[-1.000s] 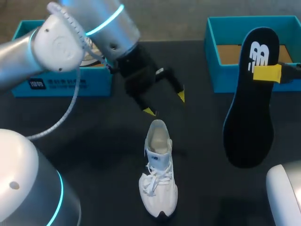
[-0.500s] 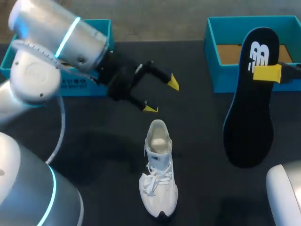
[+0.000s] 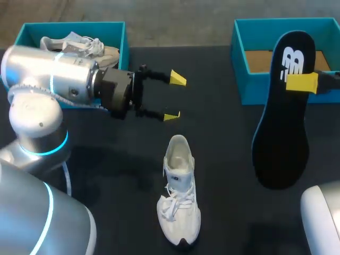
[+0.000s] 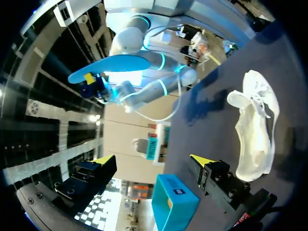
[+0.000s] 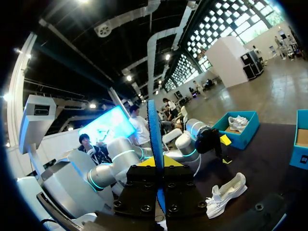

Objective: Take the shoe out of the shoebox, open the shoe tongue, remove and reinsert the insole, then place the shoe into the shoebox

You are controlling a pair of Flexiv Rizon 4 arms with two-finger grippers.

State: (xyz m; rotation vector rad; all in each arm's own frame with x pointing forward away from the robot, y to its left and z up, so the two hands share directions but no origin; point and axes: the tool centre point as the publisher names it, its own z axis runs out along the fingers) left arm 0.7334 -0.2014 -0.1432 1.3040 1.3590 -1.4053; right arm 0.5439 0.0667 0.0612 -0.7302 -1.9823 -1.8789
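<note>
A white laced shoe [image 3: 179,196] lies on the dark table, toe toward the front edge; it also shows beside my left gripper's finger [image 4: 255,125] and below my right gripper [image 5: 226,192]. My left gripper [image 3: 175,97] hangs open just behind the shoe's heel, pointing sideways, with nothing between its fingers [image 4: 150,160]. My right gripper [image 3: 301,82] is shut on the insole [image 3: 281,111], black with a white logo, held up in the air at the right. The insole stands edge-on in the right gripper's [image 5: 156,162] own view, showing blue [image 5: 155,139].
A teal shoebox [image 3: 24,34] at the back left holds a second white shoe [image 3: 79,45]. Another teal shoebox [image 3: 249,79] with a brown cardboard floor stands at the back right, partly behind the insole. Bare dark table surrounds the shoe.
My left arm has drawn back to the left and turned its open gripper sideways, uncovering the back-left box with its shoe. The right arm, insole and shoe have not moved.
</note>
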